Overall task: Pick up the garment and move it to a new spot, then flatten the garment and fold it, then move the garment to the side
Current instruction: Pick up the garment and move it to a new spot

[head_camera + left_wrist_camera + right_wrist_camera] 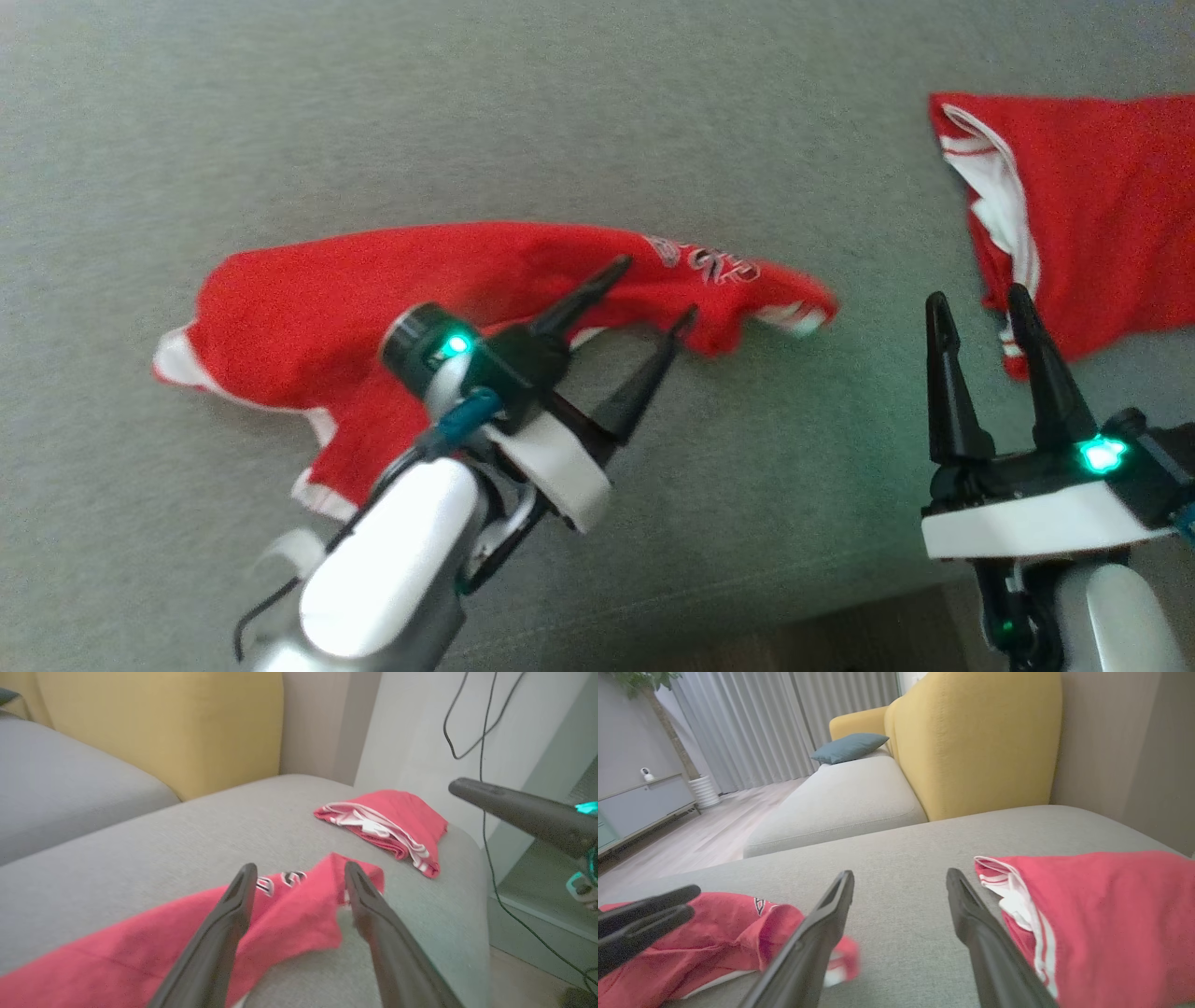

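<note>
Two red garments lie on a grey sofa seat (560,112). The garment (373,289) nearer the seat's front edge is spread loosely in a long, rumpled band that runs left to right across the middle. It has white trim along its lower left hem, and white printed lettering near its right end, which tapers to a point.

The second garment (1102,215) sits well apart from it by the seat's right edge, close to the rounded corner. It is folded over on itself, with white striped edging showing along its left side.

The left tool (658,287) hangs over the right half of the long garment. Its two dark fingers are spread wide with no cloth pinched between them. The left wrist view shows red fabric lying under and between the fingers, but whether the tips touch it cannot be told.

The right tool (977,297) is also wide apart and holds nothing. It points toward the bare grey stretch between the two garments, with one finger overlapping the lower left corner of the folded one in the head view.

A yellow backrest (976,742) rises beyond the seat's far edge, and a blue cushion (850,746) lies further along it.
</note>
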